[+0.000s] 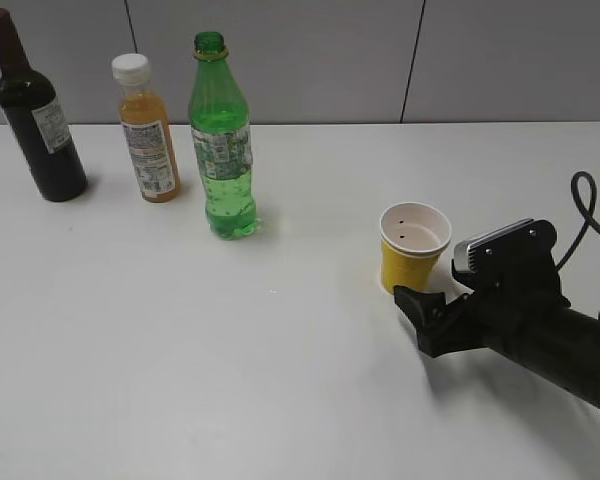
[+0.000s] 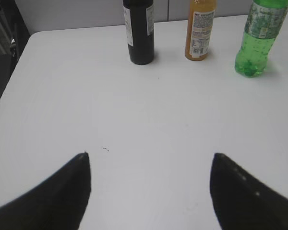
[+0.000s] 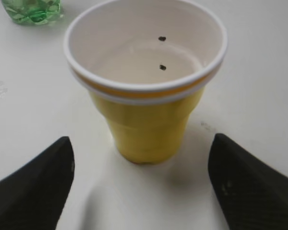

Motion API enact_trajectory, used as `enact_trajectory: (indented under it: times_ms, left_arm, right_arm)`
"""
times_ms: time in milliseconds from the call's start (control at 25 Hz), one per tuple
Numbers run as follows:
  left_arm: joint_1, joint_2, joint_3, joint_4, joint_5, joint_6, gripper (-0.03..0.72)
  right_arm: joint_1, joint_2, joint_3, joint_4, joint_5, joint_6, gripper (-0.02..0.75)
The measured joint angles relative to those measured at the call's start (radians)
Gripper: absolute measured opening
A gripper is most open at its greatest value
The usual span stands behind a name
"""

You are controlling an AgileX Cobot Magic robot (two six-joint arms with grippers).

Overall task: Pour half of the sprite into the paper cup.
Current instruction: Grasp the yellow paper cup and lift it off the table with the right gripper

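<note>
Black and matte, our right hand point(image 1: 423, 300) lies low over the white surface point(image 1: 280, 380), its fingers point(image 3: 36, 191) spread wide with nothing between them. In the right wrist view the two finger tips flank the lower part of the frame, and the paper cup point(image 3: 146, 81) stands upright just ahead of the gap, not touched by either one. We see the cup's yellow outside, its white rim and white inside, and two small dark specks on the inner wall. In the exterior view the cup point(image 1: 413, 245) sits just beyond the hand, toward the right half of the surface.

Our left hand point(image 2: 151, 184) shows only in its own wrist view, fingers wide apart and holding nothing, over bare surface point(image 2: 144, 124).

Well apart from the cup, toward the back left, the sprite point(image 1: 221, 140) stands upright. It is a translucent green bottle with a green-and-white label, its neck closed by a green cap, and green liquid with bubbles fills the lower part. Its base point(image 3: 32, 10) peeks in at the top left corner of the right wrist view.

Just left of the sprite stands an orange juice bottle point(image 1: 146, 130) with a white cap, and further left a dark wine bottle point(image 1: 38, 110), both upright.
</note>
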Motion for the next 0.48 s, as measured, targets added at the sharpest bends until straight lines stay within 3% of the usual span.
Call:
enact_trajectory:
  times_ms: [480]
  left_arm:
    - [0.000,0.000,0.000,0.000,0.000,0.000,0.589]
  right_arm:
    - [0.000,0.101,-0.110,-0.021,0.039,-0.002,0.658]
